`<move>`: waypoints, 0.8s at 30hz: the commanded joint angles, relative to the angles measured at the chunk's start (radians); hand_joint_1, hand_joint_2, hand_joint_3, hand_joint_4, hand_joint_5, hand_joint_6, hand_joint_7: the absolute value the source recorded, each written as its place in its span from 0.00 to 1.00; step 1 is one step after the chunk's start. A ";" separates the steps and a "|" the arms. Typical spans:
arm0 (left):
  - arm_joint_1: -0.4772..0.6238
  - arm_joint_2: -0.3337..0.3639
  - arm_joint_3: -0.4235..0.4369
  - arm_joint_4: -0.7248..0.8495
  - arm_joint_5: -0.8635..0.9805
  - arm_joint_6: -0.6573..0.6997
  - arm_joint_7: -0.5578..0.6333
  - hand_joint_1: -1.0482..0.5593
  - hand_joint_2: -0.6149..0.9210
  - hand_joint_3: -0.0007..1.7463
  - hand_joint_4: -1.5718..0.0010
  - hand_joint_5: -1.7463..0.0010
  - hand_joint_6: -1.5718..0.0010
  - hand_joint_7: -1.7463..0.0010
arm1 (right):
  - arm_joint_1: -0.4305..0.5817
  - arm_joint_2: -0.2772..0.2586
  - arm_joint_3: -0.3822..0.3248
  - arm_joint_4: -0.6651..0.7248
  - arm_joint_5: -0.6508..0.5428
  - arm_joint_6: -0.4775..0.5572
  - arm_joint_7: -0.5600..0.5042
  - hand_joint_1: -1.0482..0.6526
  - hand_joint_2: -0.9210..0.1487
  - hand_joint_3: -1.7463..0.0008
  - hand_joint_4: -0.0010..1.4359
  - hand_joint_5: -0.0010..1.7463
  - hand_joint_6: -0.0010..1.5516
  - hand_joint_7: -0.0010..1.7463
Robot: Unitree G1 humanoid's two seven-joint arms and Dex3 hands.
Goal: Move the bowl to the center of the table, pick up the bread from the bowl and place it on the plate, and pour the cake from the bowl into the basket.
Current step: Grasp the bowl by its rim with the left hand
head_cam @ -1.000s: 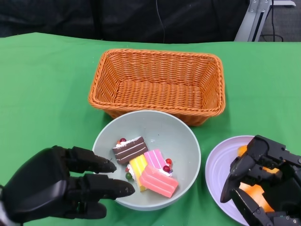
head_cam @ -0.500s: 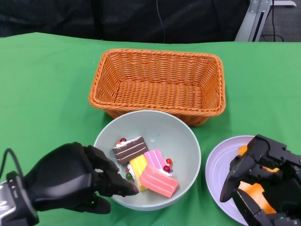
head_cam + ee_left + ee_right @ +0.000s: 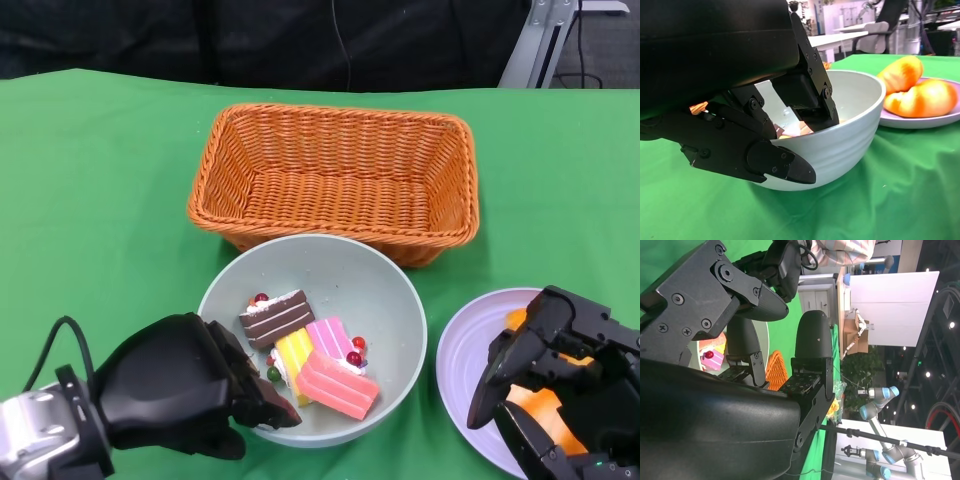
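The grey-green bowl (image 3: 385,300) sits just in front of the orange wicker basket (image 3: 335,180). It holds a chocolate cake slice (image 3: 277,317), a yellow one (image 3: 295,358) and two pink ones (image 3: 335,385). My left hand (image 3: 185,385) straddles the bowl's near-left rim. In the left wrist view its fingers (image 3: 805,95) reach inside the bowl (image 3: 850,125) and its thumb (image 3: 780,167) lies against the outer wall. Orange bread (image 3: 540,410) lies on the lilac plate (image 3: 470,365); it rests there free (image 3: 920,95). My right hand (image 3: 560,385) hovers over it, fingers nearly closed.
Green cloth (image 3: 100,200) covers the table on all sides. The plate stands close to the bowl's right side, and the basket's near wall almost touches the bowl's far rim. Black backdrop and a metal stand (image 3: 545,40) lie beyond the far edge.
My left hand has moved down and turned, and its fingers have reached over the bowl's near-left rim. The bowl, the cakes and my right hand have stayed in place.
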 commanded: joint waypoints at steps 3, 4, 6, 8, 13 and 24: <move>0.002 0.019 -0.062 -0.014 0.052 0.099 0.077 0.37 0.98 0.00 0.36 0.99 0.38 1.00 | 0.005 -0.004 -0.001 -0.003 0.012 -0.008 0.001 0.53 0.59 0.27 0.50 0.88 0.40 0.81; 0.006 0.016 -0.074 -0.023 0.062 0.127 0.079 0.38 0.98 0.00 0.36 0.99 0.38 0.99 | 0.005 -0.003 0.000 -0.003 0.015 -0.007 0.001 0.54 0.59 0.27 0.49 0.88 0.40 0.81; 0.014 0.009 -0.096 -0.041 0.077 0.183 0.080 0.38 0.98 0.00 0.36 0.99 0.38 0.99 | 0.006 -0.001 0.002 -0.004 0.021 -0.003 0.000 0.54 0.59 0.27 0.50 0.88 0.40 0.81; 0.016 0.007 -0.117 -0.053 0.083 0.225 0.080 0.38 0.98 0.00 0.35 0.99 0.37 0.99 | 0.007 -0.002 0.003 -0.005 0.017 -0.005 -0.002 0.54 0.59 0.27 0.50 0.88 0.40 0.81; 0.019 -0.002 -0.169 -0.080 0.097 0.329 0.054 0.38 0.98 0.00 0.35 0.99 0.36 0.99 | 0.004 -0.007 0.004 -0.004 0.010 -0.013 0.002 0.53 0.56 0.31 0.50 0.88 0.40 0.80; -0.019 0.003 -0.252 -0.017 0.024 0.374 0.009 0.42 1.00 0.00 0.31 0.98 0.36 0.99 | 0.007 -0.005 0.004 -0.007 0.015 -0.011 0.001 0.52 0.56 0.32 0.49 0.87 0.40 0.78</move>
